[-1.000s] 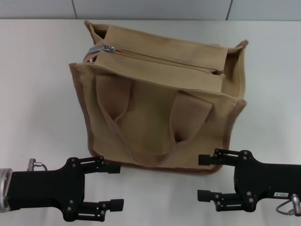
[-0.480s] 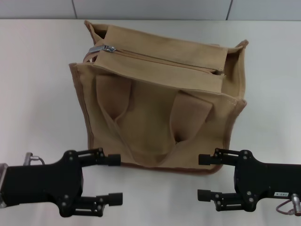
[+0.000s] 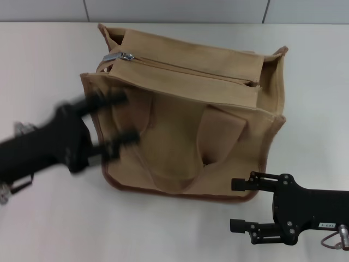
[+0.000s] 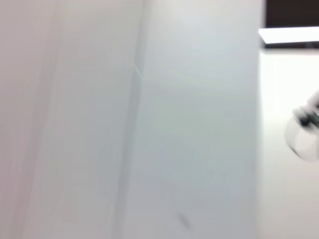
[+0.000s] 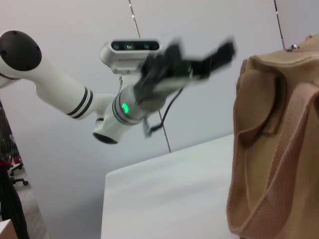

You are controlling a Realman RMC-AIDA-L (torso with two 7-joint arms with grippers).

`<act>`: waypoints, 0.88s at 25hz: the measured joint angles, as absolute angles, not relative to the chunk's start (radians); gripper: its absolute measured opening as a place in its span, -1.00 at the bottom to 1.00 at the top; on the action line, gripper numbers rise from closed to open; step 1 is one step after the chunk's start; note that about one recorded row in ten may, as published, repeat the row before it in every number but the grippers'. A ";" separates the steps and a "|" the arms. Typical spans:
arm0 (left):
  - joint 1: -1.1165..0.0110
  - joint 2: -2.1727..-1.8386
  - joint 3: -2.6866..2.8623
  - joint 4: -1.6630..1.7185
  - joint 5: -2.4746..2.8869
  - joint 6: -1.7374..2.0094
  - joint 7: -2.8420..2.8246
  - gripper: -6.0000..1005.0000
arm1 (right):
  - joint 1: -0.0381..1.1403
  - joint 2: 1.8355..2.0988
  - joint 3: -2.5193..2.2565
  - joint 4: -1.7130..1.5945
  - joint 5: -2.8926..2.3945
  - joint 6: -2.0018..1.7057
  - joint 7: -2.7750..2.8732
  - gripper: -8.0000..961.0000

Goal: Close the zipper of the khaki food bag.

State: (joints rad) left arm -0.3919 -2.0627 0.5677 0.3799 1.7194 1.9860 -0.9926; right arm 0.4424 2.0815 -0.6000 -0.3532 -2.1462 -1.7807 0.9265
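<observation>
- While the zipper (image 3: 185, 70) runs across the upper middle of the head view, from upper left down toward the right along the bag's top flap, its small silver slider (image 3: 126, 55) sits at the upper-left end of the line.
- That zipper belongs to the khaki food bag (image 3: 185, 117), which stands on the white table (image 3: 49, 71) and fills the centre of the frame; darker brown piping edges its sides and base.
- One loop handle hangs down the bag's front face, below the flap, toward the lower middle of the frame.
- At the left middle of the head view the left gripper (image 3: 112, 123) is raised and blurred, its two black fingers spread apart with nothing between them, overlapping the bag's left front edge as seen from above; whether it touches the canvas cannot be told.
- From the right wrist view the left gripper (image 5: 207, 57) shows in the air just beside the bag's upper corner, with the robot's white arm and wrist camera (image 5: 130, 47) behind it.
- Low in the right corner of the head view the right gripper (image 3: 242, 204) rests near the table, fingers parted and empty, just below the bag's lower right corner.
- Nothing lies on the zipper line itself; a grey wall (image 3: 174, 10) closes the top of the frame.
</observation>
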 joint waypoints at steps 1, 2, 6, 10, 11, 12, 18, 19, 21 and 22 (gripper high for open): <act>-0.392 -2.066 0.554 0.370 1.678 1.986 -0.990 0.59 | 0.442 2.082 -0.600 -0.353 -2.146 -1.780 0.926 0.62; -0.393 -2.069 0.539 0.352 1.623 1.986 -0.985 0.59 | 0.442 2.082 -0.599 -0.353 -2.145 -1.780 0.927 0.62; -0.391 -2.068 0.528 0.283 1.414 1.963 -0.948 0.59 | 0.442 2.082 -0.598 -0.354 -2.143 -1.780 0.926 0.62; -0.376 -2.062 0.528 0.281 1.343 1.855 -0.887 0.59 | 0.440 2.082 -0.598 -0.354 -2.137 -1.779 0.926 0.62; -0.369 -2.047 0.534 0.288 1.360 1.769 -0.856 0.59 | 0.439 2.082 -0.598 -0.354 -2.136 -1.779 0.926 0.62; -0.367 -2.043 0.536 0.289 1.368 1.754 -0.849 0.59 | 0.439 2.081 -0.598 -0.354 -2.136 -1.779 0.926 0.62; -0.353 -1.983 0.541 0.318 1.521 1.628 -0.774 0.59 | 0.437 2.080 -0.598 -0.356 -2.134 -1.779 0.927 0.62; -0.353 -1.982 0.541 0.325 1.538 1.627 -0.773 0.59 | 0.437 2.080 -0.598 -0.356 -2.134 -1.779 0.927 0.62; -0.355 -1.980 0.541 0.357 1.595 1.642 -0.776 0.59 | 0.437 2.080 -0.598 -0.356 -2.133 -1.779 0.927 0.62; -0.360 -1.980 0.541 0.374 1.632 1.662 -0.778 0.59 | 0.437 2.080 -0.598 -0.356 -2.133 -1.779 0.927 0.62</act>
